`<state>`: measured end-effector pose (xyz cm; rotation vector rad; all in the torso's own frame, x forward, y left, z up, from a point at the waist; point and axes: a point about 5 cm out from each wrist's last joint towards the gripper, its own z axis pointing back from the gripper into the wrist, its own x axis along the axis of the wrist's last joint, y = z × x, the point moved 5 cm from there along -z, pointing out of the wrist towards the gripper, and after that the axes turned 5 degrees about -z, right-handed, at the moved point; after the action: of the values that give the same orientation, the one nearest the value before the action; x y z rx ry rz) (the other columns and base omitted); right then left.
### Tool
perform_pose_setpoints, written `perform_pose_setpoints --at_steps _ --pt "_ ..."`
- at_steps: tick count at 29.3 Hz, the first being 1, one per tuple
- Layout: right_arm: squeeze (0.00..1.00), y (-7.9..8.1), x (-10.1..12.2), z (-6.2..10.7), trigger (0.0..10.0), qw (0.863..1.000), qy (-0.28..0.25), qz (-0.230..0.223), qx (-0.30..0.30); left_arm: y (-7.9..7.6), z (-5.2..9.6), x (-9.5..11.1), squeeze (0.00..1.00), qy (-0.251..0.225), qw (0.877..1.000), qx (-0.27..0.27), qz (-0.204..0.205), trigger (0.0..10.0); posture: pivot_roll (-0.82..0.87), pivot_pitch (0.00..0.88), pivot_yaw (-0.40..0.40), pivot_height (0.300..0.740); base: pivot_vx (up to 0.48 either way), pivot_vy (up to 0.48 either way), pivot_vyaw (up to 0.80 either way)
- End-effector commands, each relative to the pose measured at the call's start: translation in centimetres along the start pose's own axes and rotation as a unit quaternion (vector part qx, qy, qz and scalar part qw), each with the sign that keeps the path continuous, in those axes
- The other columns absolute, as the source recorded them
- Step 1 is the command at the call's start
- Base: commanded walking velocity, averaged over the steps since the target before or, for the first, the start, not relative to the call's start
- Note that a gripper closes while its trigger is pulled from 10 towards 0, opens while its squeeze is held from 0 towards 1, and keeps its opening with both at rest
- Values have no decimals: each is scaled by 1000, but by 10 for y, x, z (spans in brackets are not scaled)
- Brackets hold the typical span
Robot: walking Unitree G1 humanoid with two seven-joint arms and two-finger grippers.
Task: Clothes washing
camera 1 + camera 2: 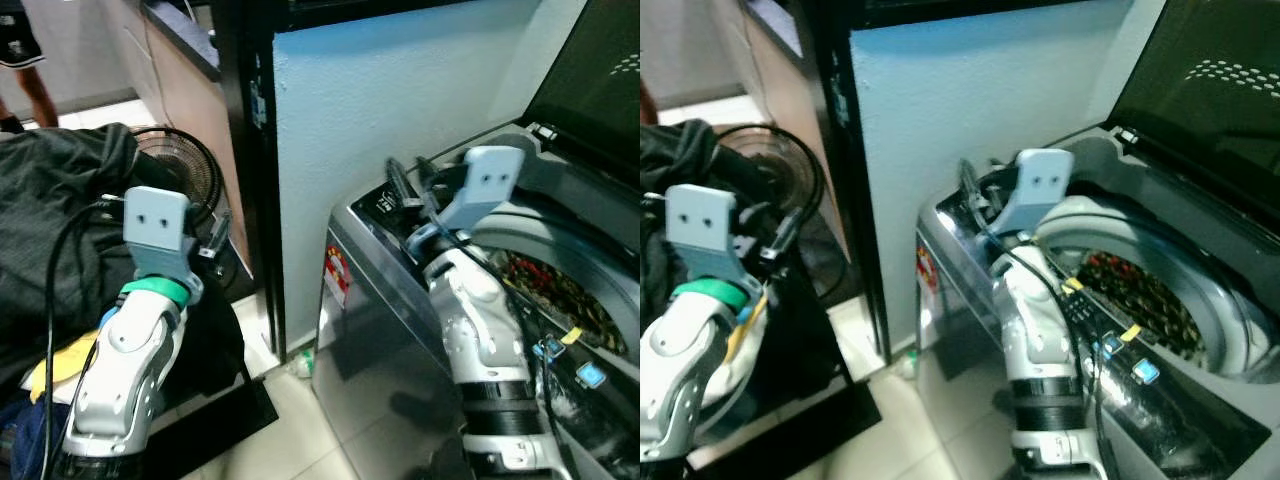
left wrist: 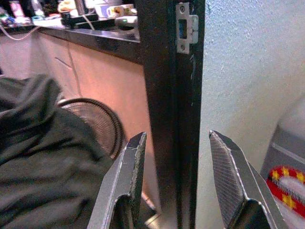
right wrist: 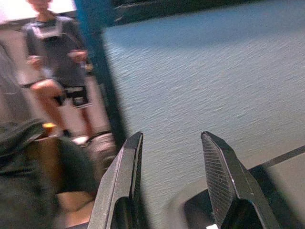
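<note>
Backdrop: pale blue textured wall point(image 1: 400, 110) ahead of you, with a black door frame point(image 1: 250, 150) at its left edge and a tiled floor point(image 1: 300, 430) below.
Washing machine: your top-loader, the washing machine point(image 1: 380, 330), stands on your right against the wall, its dark lid point(image 1: 600, 80) raised.
Drum: patterned red-and-dark laundry point(image 1: 550, 290) already lies inside the round opening.
Dark clothes: a heap of dark clothes point(image 1: 50, 210) sits on your left, well apart from the machine, with a round fan point(image 1: 185, 175) just behind it.
Left gripper: your left gripper point(image 2: 176, 176) is raised beside the heap, its two fingers spread and holding nothing; through the wrist camera you see the door frame between the fingers and the dark clothes off to one side, not touching them.
Right gripper: your right gripper point(image 3: 169, 176) is over the machine's back left corner, fingers parted and empty, aimed at the blue wall.
Laundry versus right gripper: the drum load lies to the right of that arm and below it, apart from the fingers.
Person: someone in a dark top and shorts, a person point(image 3: 55, 62), stands beyond the door frame.
</note>
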<state>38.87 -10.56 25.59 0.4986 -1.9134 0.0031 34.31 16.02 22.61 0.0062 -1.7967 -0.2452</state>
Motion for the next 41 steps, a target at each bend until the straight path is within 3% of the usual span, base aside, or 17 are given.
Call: perform_pose_setpoints --at_steps 1,27,32,41 --pt "0 -2 -1 2 10000 1000 4 -5 -2 -2 0 -4 0 10 1000 -4 2 10000 47 0 19 740 0 0 800" --pt "0 -2 0 0 10000 1000 5 -11 15 -1 4 -4 0 14 1000 -6 12 10000 47 0 25 740 0 0 800" --pt "0 -5 0 3 10000 1000 4 -30 8 -3 2 -2 0 13 1000 -9 19 10000 47 0 25 740 0 0 0" --pt "0 -3 0 3 10000 999 2 -38 10 -7 3 -1 0 10 999 -16 32 10000 44 0 29 740 0 462 0"
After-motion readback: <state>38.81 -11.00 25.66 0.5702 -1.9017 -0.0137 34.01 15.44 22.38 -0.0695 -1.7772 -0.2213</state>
